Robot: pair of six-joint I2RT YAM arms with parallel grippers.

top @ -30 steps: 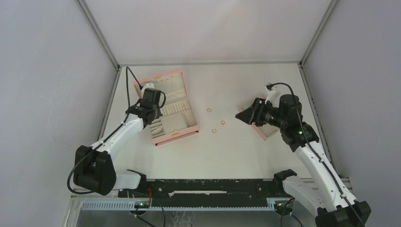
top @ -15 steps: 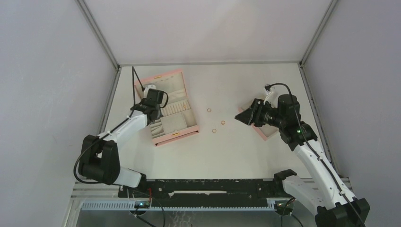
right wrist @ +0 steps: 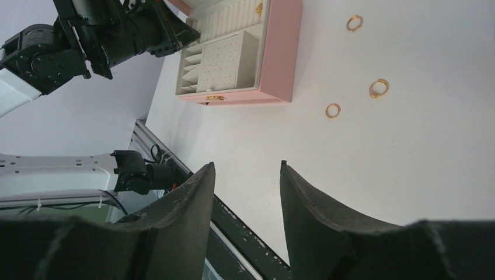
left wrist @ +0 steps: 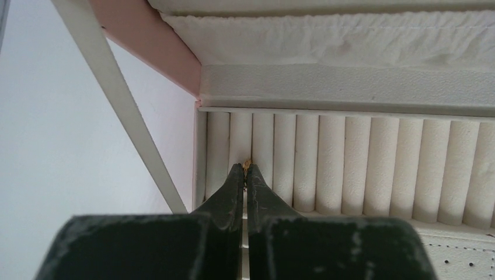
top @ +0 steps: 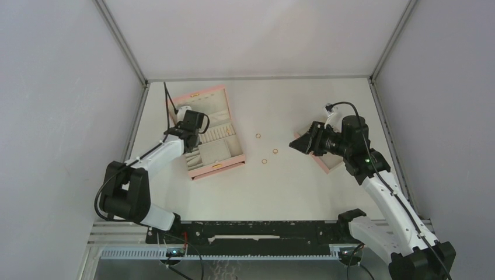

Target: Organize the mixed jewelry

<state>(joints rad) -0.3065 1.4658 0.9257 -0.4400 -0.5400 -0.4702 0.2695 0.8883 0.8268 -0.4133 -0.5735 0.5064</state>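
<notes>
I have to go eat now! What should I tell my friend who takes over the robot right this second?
The left gripper is shut on a held ring, at the padded rolls of the pink box.
The right gripper is open and empty, above the table.
Done: one stored ring sits in the rolls.
Left: seat the held ring, then bring in the three loose rings from the table.

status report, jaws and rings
Left gripper jaws shut on tiny orange-copper ring at white ring rolls. Right gripper jaws open. Three copper rings loose on table. Nothing in the way.
</notes>
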